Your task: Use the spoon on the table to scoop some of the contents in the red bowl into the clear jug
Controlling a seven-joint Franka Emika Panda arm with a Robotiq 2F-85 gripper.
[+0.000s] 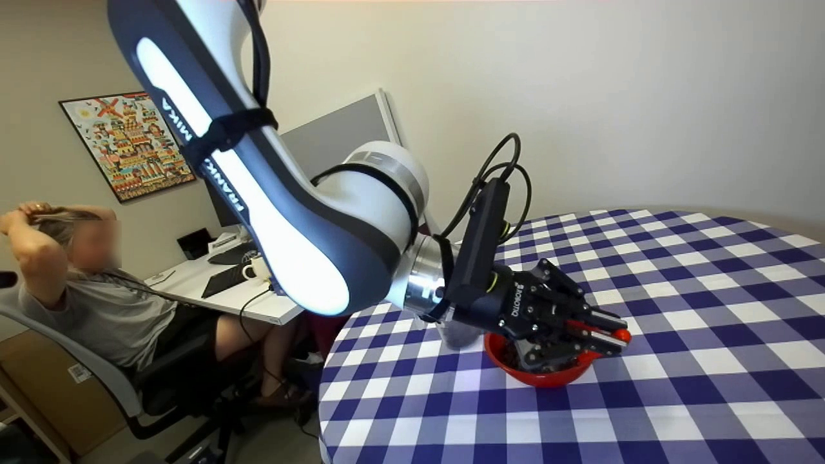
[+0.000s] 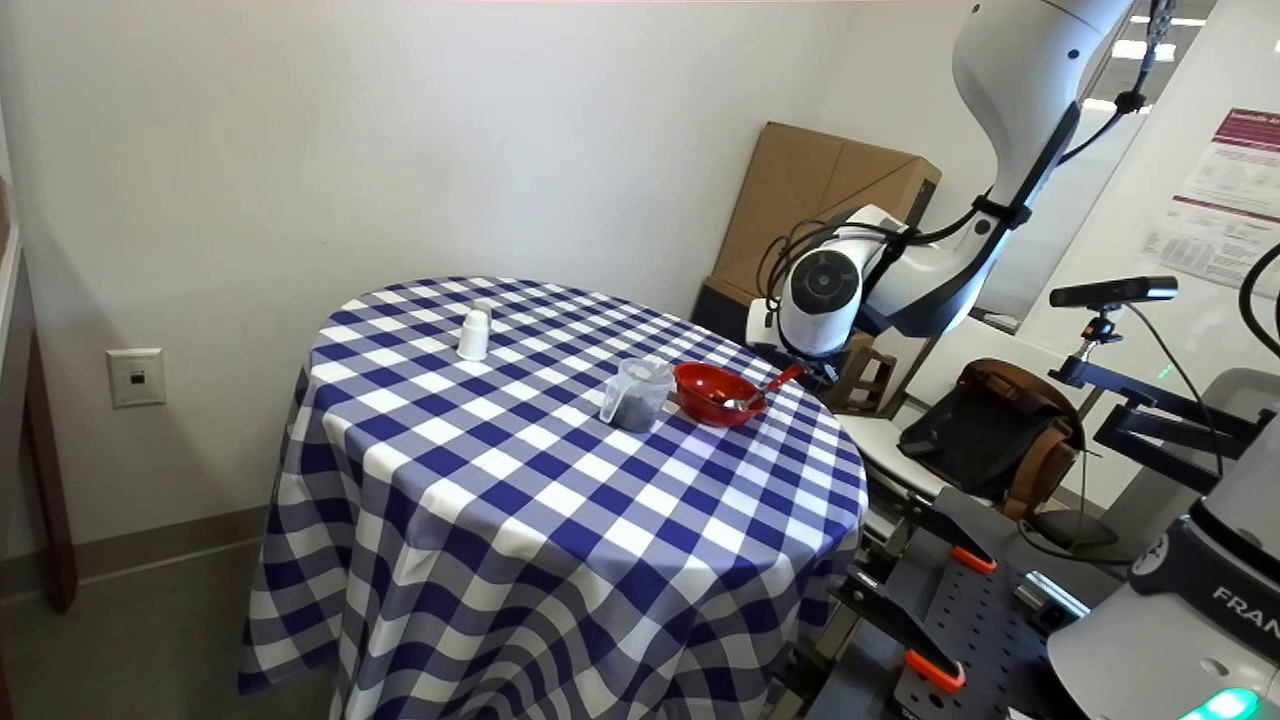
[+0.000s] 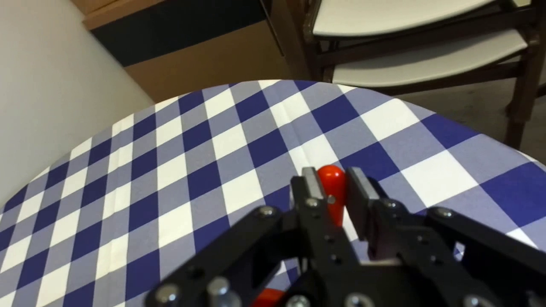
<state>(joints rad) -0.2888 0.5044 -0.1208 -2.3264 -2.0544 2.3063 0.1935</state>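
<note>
My gripper (image 1: 611,331) reaches over the red bowl (image 1: 545,381) with its jaws closed around the spoon's red handle (image 3: 332,187), whose rounded end shows between the fingertips. In an exterior view the spoon (image 2: 778,380) slants down to a silver end that lies within the bowl's outline; whether it touches the contents is unclear. Dark contents (image 1: 509,356) partly show in the bowl, behind the gripper. Beside the bowl on the checkered table (image 2: 560,497) stands the clear jug (image 2: 642,385), with dark material at its bottom.
White cups (image 2: 474,335) stand farther along the table. A wall (image 2: 400,150) runs behind it. Folded chairs (image 3: 426,59) and cardboard boxes (image 2: 820,200) stand past the table's edge. A person (image 1: 122,309) sits at a desk (image 1: 258,303) away from the table.
</note>
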